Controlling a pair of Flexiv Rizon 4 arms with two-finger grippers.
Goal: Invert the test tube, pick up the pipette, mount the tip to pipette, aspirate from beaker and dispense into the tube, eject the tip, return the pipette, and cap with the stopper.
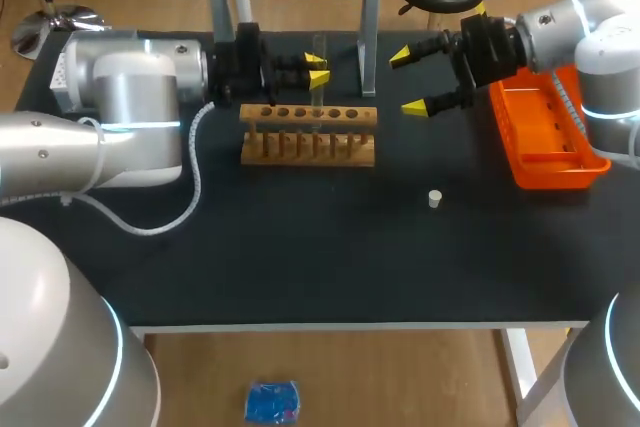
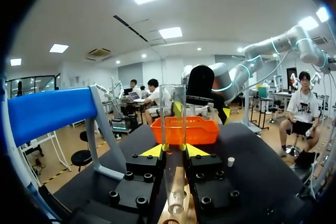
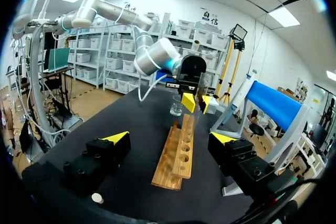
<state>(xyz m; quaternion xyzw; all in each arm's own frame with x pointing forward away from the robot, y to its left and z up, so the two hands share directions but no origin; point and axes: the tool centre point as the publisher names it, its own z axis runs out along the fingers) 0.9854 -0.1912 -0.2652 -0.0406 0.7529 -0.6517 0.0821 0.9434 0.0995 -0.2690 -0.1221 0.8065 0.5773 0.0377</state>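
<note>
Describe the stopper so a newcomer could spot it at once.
Start at the black table, then the orange plastic tray on its right side. Between that tray's near end and the wooden test-tube rack stands a small white cylindrical stopper. It alone sits loose on bare tabletop, touching nothing.

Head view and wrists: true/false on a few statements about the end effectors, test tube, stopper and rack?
1. The left end effector is shut on the test tube. True.
2. The right end effector holds the stopper. False: it is open and empty, and the stopper lies on the table.
3. The test tube is upright. True.
4. The wooden rack sits in the orange tray. False: it stands on the table, apart from the tray.
</note>
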